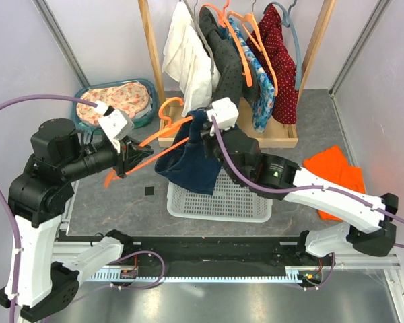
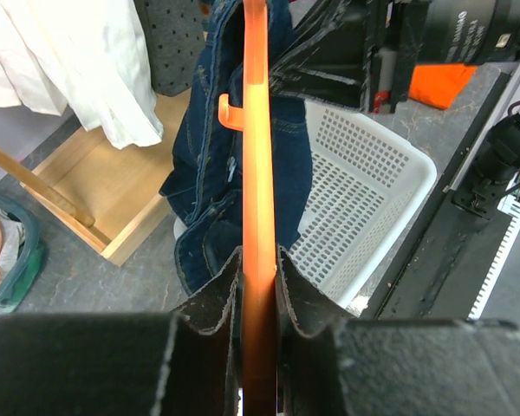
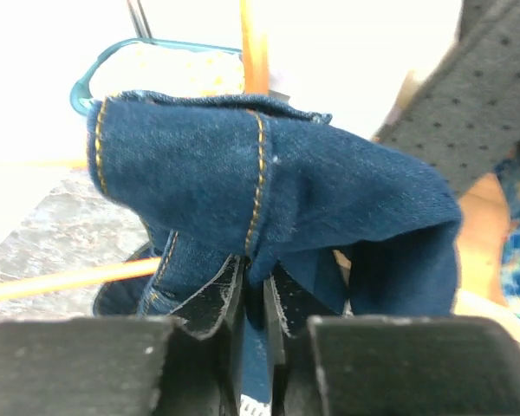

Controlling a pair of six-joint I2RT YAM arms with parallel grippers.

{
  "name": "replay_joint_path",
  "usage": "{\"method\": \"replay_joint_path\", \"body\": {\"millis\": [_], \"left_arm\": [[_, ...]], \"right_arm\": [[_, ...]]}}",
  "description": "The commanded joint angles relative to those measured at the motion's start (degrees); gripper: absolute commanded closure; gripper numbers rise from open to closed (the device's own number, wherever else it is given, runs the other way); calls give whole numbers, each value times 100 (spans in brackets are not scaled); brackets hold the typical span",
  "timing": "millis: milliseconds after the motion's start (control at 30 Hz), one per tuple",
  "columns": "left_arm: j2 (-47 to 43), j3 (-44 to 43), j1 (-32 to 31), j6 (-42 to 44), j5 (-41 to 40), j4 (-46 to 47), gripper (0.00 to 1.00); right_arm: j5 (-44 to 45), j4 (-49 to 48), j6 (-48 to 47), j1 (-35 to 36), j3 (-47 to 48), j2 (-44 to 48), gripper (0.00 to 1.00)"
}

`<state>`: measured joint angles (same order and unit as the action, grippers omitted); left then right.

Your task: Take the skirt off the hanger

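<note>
While the denim skirt point(image 1: 188, 163) drapes from the orange hanger point(image 1: 163, 144) just above the far edge of the white basket point(image 1: 222, 202), it sits mid-air over the middle of the table point(image 1: 121, 198), in front of the wooden rack point(image 1: 151, 47) of other clothes. Its top edge is folded over the hanger and the rest sags down in a loose bunch.

My right gripper point(image 3: 255, 290) has its fingers clenched on a fold of the denim beside a stitched seam; the cloth fills the narrow gap between them. My left gripper point(image 2: 258, 273) is clamped on the hanger's orange bar, which runs straight out from between its pads toward the skirt.

I judge the denim thick, limp and fairly weighty for cloth, neither fragile nor slippery. It should drag along the plastic rather than glide, and it could catch on the small side hook point(image 2: 228, 113). A seam or the waistband looks the best place to hold, since doubled cloth gives the pads something to bite. The hanger is thin and may flex, so I would pull along the bar, not across it
</note>
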<state>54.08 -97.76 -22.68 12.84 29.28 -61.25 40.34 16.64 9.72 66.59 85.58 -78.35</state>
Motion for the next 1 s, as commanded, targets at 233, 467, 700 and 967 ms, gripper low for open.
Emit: {"method": "replay_joint_path", "body": {"millis": [233,467,700,967], "left_arm": [[-196,-270,-9,342,280,369,98],[-337,-358,-9,369,334,123,98],[-644,19,0,-88,-868,245,98],[-338,-15,-9,-870,-3190,772,98]], "right_arm": [[1511,392,-557,-321,-191,1391,96],[1636,769,-586,-805,-94,1480,96],[679,1349,-164,-796,-86,1217,100],[-202,1526,4,-491,-428,1225,100]]}}
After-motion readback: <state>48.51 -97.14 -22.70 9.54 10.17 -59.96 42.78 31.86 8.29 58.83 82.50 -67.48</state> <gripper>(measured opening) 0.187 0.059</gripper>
